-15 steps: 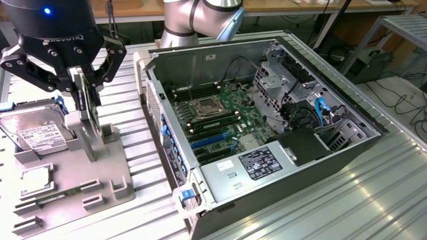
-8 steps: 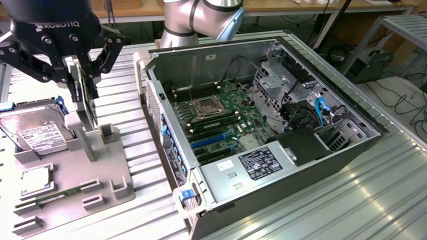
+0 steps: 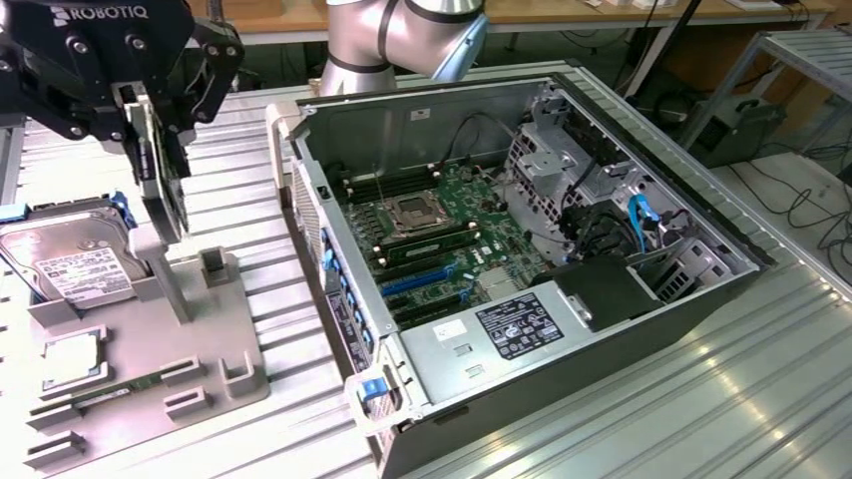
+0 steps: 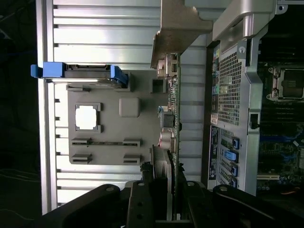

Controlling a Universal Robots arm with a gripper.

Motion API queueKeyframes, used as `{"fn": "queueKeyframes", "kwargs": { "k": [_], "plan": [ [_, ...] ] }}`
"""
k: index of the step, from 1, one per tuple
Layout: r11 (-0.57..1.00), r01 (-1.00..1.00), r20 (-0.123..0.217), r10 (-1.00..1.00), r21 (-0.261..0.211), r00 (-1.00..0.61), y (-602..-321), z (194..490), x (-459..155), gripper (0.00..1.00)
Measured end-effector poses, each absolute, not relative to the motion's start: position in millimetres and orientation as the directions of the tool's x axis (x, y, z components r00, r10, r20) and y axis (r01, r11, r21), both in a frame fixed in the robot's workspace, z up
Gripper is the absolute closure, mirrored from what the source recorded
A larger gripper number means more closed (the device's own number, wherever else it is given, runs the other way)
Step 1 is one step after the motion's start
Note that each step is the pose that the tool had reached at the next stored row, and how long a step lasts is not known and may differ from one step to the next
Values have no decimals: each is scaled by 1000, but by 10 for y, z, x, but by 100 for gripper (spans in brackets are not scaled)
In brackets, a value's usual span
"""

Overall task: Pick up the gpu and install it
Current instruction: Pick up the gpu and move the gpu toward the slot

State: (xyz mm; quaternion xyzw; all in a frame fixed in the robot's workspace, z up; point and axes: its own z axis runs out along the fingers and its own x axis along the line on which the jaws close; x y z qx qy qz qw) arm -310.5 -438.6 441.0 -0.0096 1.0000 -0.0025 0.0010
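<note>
The gpu (image 3: 163, 185) hangs upright and edge-on, a thin dark card with its lower end just over an upright of the grey fixture plate (image 3: 213, 349). My gripper (image 3: 150, 115) is shut on the card's upper part, at the exterior view's upper left. In the wrist view the gpu (image 4: 175, 118) runs away from the fingers (image 4: 142, 190), showing its green board edge and the silver bracket (image 4: 178, 28) at the far end. The open computer case (image 3: 533, 249) lies to the exterior view's right, with the motherboard (image 3: 440, 225) and its blue slots (image 3: 419, 279) exposed.
On the fixture plate stand a silver hard drive (image 3: 67, 259) with blue rails, a square processor (image 3: 70, 361) and a narrow green memory stick (image 3: 107, 394). The case's rear panel (image 4: 237, 95) rises across a strip of bare table from the card. The table is ribbed aluminium (image 3: 745, 379).
</note>
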Motion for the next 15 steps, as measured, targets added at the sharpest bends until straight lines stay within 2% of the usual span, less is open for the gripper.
{"fn": "queueKeyframes", "kwargs": {
  "k": [15],
  "plan": [
    [1000,-19,-2,-19,-5,-1000,-4386,4677,-3105,72]
  ]
}}
